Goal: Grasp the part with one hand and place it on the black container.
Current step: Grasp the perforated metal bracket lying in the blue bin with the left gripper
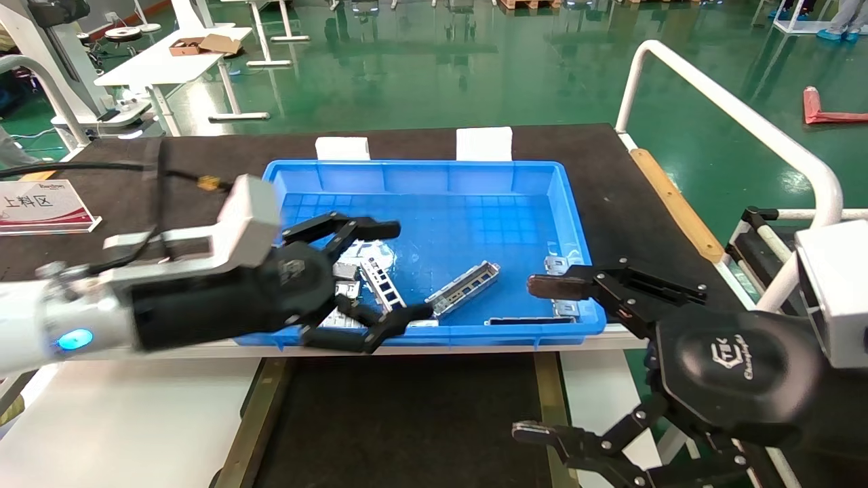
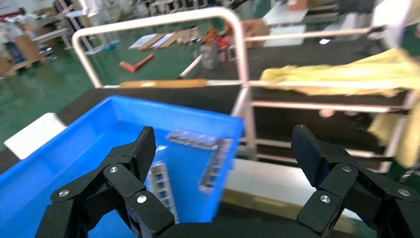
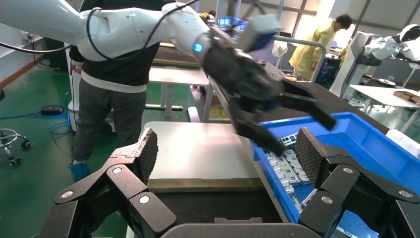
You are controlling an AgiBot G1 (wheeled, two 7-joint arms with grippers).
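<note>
The left gripper reaches forward, fingers spread wide, holding nothing; the right gripper is held level, likewise spread.

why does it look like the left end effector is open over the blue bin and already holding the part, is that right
Not quite. The left end effector is open over the near-left corner of the blue bin, but it holds nothing. The head view shows the part lying loose on the bin floor, apart from its fingers. The black container sits in front of the bin.
</note>
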